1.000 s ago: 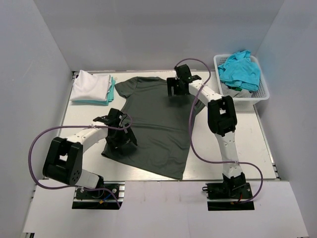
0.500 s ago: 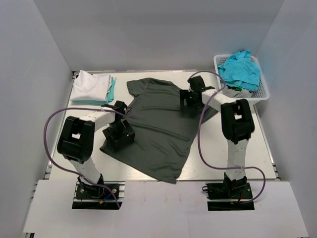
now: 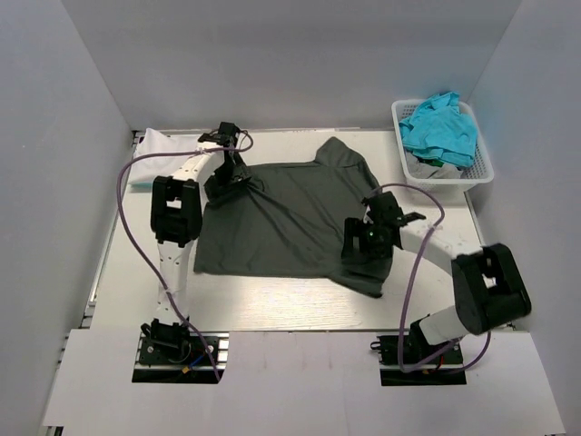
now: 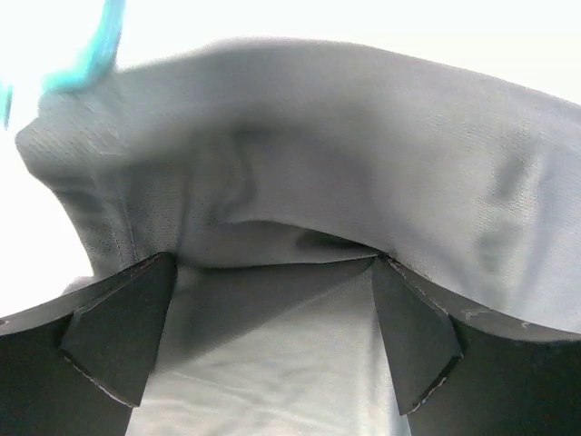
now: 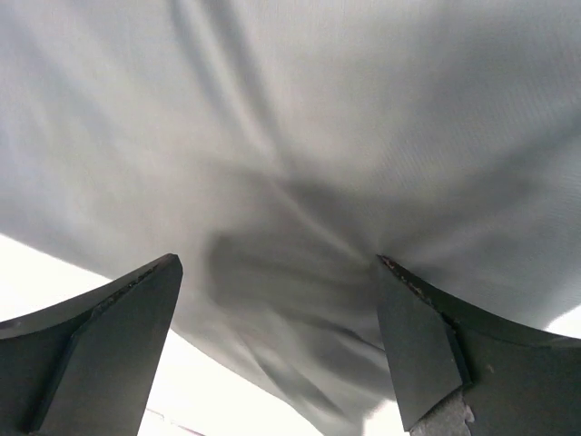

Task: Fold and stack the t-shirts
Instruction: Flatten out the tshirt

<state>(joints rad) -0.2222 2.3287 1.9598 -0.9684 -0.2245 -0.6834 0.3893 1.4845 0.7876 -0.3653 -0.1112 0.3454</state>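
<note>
The dark charcoal t-shirt (image 3: 290, 213) lies spread and wrinkled on the table. My left gripper (image 3: 231, 180) is on its far left corner, with its jaws wide apart and the cloth (image 4: 318, 136) bunched in a fold between them (image 4: 272, 263). My right gripper (image 3: 363, 252) is on the near right corner, with its jaws also wide apart (image 5: 277, 263) over the rippled cloth (image 5: 318, 118). A folded white t-shirt (image 3: 152, 153) lies at the far left, partly behind the left arm. A turquoise edge (image 4: 100, 45) shows beside it.
A white lattice basket (image 3: 479, 174) at the far right holds crumpled turquoise t-shirts (image 3: 440, 127). Grey walls close in the table on three sides. Purple cables loop from both arms.
The left gripper swept from the shirt's near left to its far left. The right gripper swept from the far side to the near right. The dark shirt turned with them and creased.
</note>
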